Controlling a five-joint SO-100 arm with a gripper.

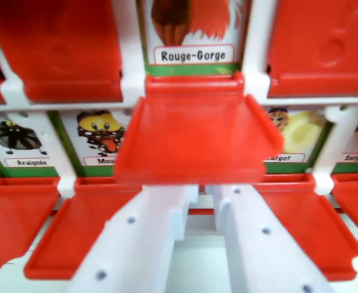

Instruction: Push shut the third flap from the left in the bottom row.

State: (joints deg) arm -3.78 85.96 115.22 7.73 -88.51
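Note:
A white game board [133, 79] carries rows of picture cards with red hinged flaps. The flap [197, 137] hinged under the "Rouge-Gorge" card [194, 36] lies folded out toward the camera, filling the centre. It hides the card behind it in the lower row. My gripper [202, 204] comes up from the bottom edge with its two white fingers [148, 238] slightly apart and nothing between them. Its tips sit just below the front edge of that centre flap. A thin red strip [200, 212] shows in the gap between the tips; I cannot tell which flap it belongs to.
In the lower row, flaps lie folded down under "Araignée" [17, 213], the card beside it [75, 235], the snail card [304, 223] and "Serpent" [356, 204]. In the upper row, red flaps at left [63, 49] and right [322, 43] stand shut over their cards.

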